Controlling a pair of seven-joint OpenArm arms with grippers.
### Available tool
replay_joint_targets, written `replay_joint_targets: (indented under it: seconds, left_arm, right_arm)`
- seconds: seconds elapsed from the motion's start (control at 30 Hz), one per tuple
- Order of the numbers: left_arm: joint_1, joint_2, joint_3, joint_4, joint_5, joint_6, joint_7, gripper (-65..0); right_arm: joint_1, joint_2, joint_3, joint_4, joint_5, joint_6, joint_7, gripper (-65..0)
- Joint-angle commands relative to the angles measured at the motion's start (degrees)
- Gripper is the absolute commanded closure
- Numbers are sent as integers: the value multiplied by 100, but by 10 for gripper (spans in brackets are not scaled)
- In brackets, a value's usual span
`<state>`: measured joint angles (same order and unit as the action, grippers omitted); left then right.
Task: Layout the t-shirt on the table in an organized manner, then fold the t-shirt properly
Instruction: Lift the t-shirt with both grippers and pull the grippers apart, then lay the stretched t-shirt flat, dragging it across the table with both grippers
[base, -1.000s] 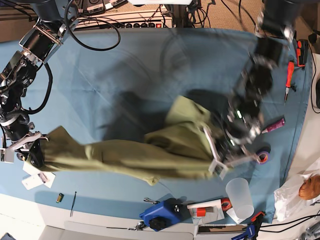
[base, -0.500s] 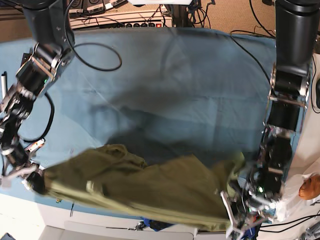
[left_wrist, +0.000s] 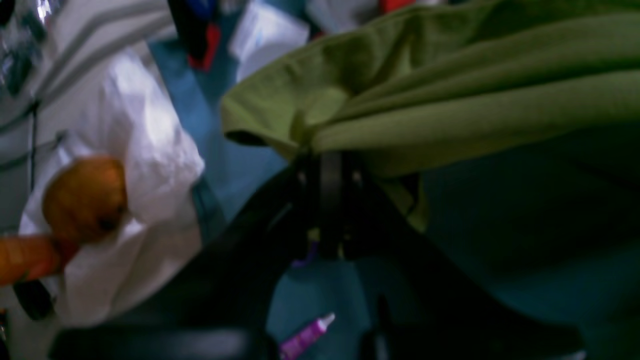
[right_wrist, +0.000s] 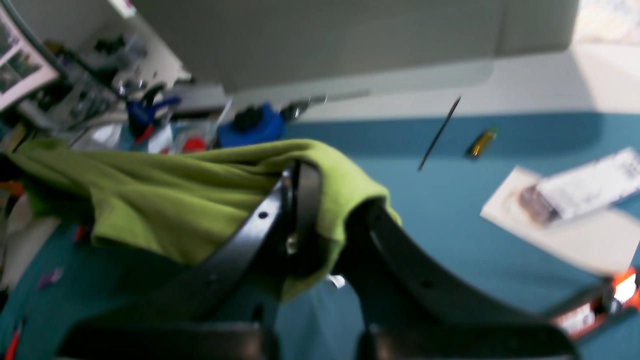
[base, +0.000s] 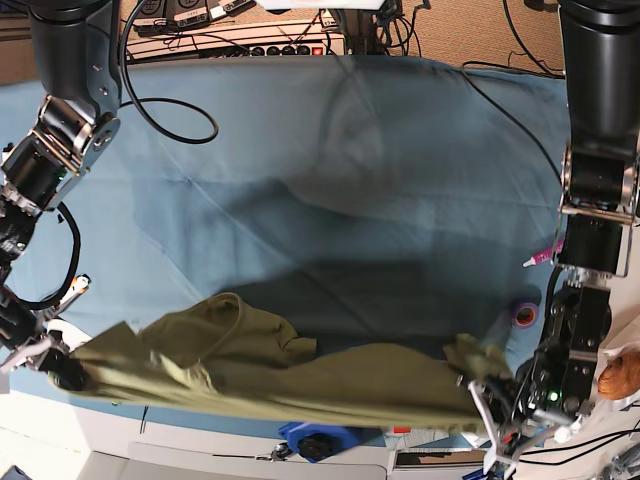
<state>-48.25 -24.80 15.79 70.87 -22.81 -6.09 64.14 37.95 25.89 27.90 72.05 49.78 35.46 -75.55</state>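
Observation:
The olive-green t-shirt (base: 300, 375) hangs stretched in a long band above the near edge of the teal table (base: 350, 180), and a bunched fold rises left of its middle. My right gripper (base: 68, 372) is shut on the shirt's left end. In the right wrist view the t-shirt (right_wrist: 175, 200) drapes over the closed right gripper (right_wrist: 330, 200). My left gripper (base: 492, 398) is shut on the shirt's right end. In the left wrist view the left gripper (left_wrist: 325, 155) pinches a gathered corner of the t-shirt (left_wrist: 450, 85).
A white bag with an orange object (base: 620, 375) lies off the table's right corner. A purple tube (base: 545, 258) and a tape roll (base: 524, 316) sit near the right edge, and a blue tool (base: 315, 440) at the front. Paper cards (right_wrist: 565, 210) lie front left.
Both arms have carried the shirt toward the near edge and moved further apart. The shirt still hangs stretched between them.

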Motion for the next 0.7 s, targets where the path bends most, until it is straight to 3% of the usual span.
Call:
replay_joint_targets:
  seconds: [0.0, 0.27, 0.67]
  left_arm:
    - [-87, -116, -46, 57, 125, 33, 109, 0]
    - [942, -125, -48, 297, -177, -153, 297, 0]
    - [2640, -122, -61, 1432, -79, -284, 404, 0]
  right_arm:
    - [164, 199, 33, 101, 83, 26, 72, 0]
    - [-544, 254, 33, 103, 739, 98, -445, 0]
    - [-1652, 254, 33, 114, 1202, 101, -445, 0]
